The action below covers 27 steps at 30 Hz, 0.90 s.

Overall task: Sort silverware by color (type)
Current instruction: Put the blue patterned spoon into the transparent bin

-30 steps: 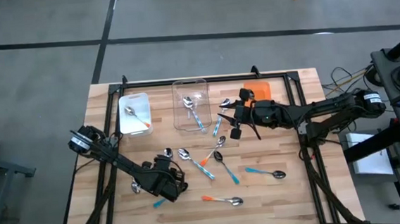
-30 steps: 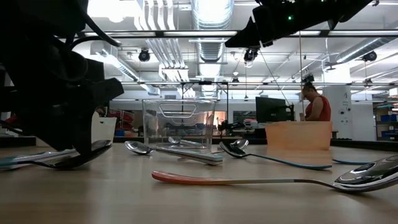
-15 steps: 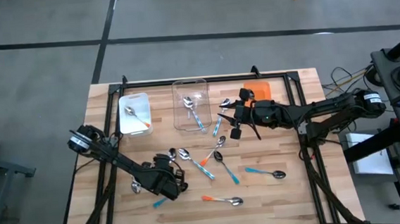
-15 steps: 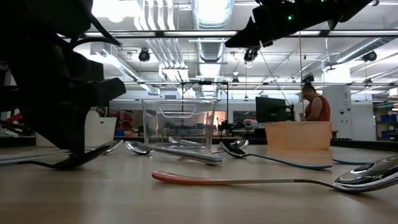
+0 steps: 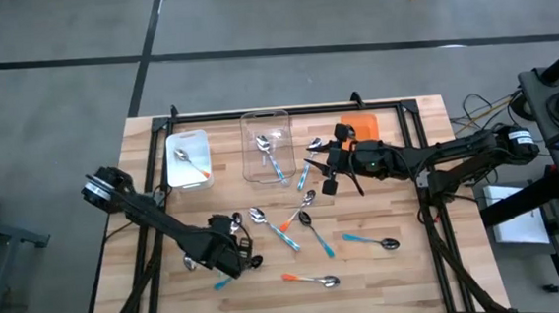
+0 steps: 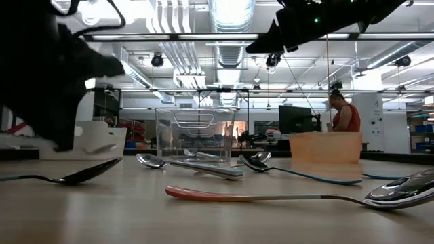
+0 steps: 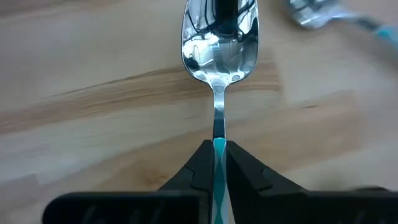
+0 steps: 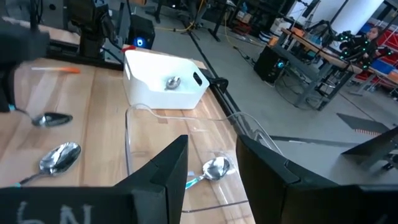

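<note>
- Left gripper (image 7: 218,163) jaws pinch a silver-bowled spoon with thin teal plastic handle (image 7: 218,74), bowl at 12 o'clock over the wooden tabletop (image 7: 93,137).
- Right gripper (image 5: 326,165) jaws parted, above the centre.

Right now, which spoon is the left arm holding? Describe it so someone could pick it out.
Start at the white bin near the table's far left corner and come toward the near edge, to the left hand. The spoon there has a silver bowl and a teal handle pinched between the fingers. It is the only spoon in a grip; the others lie loose.
</note>
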Tool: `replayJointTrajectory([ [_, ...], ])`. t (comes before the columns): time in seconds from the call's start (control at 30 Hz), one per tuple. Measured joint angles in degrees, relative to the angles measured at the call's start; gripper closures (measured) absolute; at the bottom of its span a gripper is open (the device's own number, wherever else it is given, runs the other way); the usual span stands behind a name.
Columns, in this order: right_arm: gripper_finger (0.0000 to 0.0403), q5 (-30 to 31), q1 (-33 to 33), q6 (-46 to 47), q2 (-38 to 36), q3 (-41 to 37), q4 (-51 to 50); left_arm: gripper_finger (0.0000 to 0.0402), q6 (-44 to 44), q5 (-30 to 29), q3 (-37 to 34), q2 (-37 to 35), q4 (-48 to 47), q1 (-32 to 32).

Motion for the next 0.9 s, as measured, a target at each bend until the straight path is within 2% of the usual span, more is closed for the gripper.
replayJointTrajectory([
  [0.2, 0.0275, 0.0, -0.2, -0.6, 0.0, 0.0, -0.5, 0.0393, -1.1, -1.3, 0.1, -6.2, -2.2, 0.5],
  [0.3, 0.0275, 0.0, -0.2, -0.7, 0.0, 0.1, -1.9, 0.0393, -4.4, -4.2, 0.1, -8.0, -3.3, 1.4],
  [0.57, 0.0275, 0.0, -2.0, -1.4, 0.0, 0.1, -6.9, 0.0393, -5.9, -8.7, 0.4, -11.2, -2.4, 6.7],
  [0.9, 0.0275, 0.0, -6.9, 1.2, 0.0, 0.1, -12.6, 0.0393, 7.2, -13.3, 7.0, -12.4, -2.8, 15.6],
])
